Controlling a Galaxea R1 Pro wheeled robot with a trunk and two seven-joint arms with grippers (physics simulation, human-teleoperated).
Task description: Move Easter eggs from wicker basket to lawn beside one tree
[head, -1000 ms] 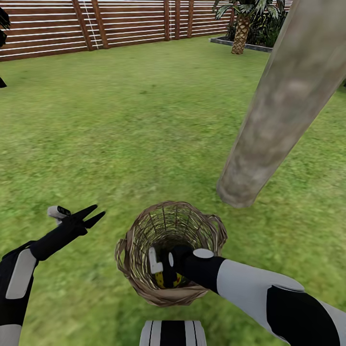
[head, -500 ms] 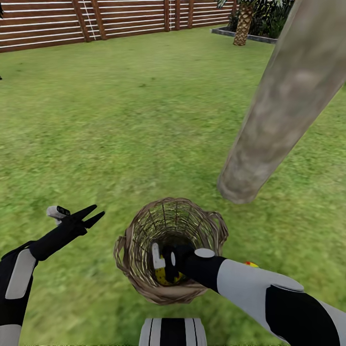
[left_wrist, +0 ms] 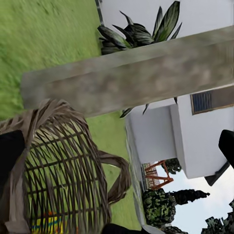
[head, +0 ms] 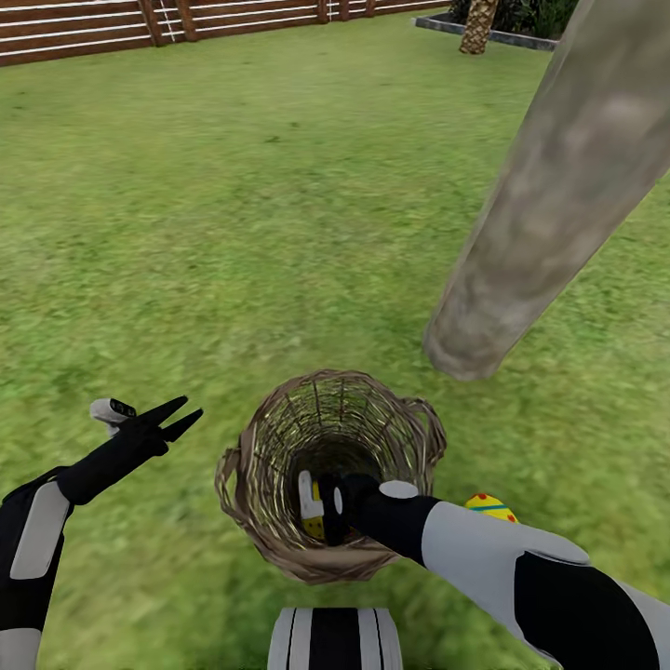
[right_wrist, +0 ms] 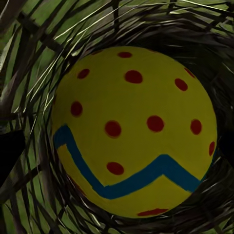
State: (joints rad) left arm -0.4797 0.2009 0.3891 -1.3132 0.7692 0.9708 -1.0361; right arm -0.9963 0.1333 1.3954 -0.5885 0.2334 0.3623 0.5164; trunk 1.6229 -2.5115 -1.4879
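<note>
The wicker basket [head: 270,447] stands on the lawn [head: 233,233] just in front of me, near the foot of the tree's pale trunk [head: 484,326]. My right gripper [head: 322,510] reaches down inside the basket, open, its fingers either side of a yellow Easter egg [right_wrist: 134,129] with red dots and a blue zigzag. A sliver of that egg [head: 314,529] shows under the gripper. A second egg [head: 490,507] lies on the grass right of the basket, behind my right forearm. My left gripper [head: 191,409] hovers open left of the basket. The left wrist view shows the basket [left_wrist: 58,170] and trunk [left_wrist: 136,78].
A brown slat fence [head: 84,33] bounds the lawn at the back. A palm-like plant [head: 479,23] in a bordered bed stands at the far right. In the left wrist view a white house [left_wrist: 204,126] lies beyond the trunk. Open grass stretches ahead and to the left.
The head view has tilted down, so the scene has slid upward and the egg on the grass has come into sight. Neither arm has visibly moved.
</note>
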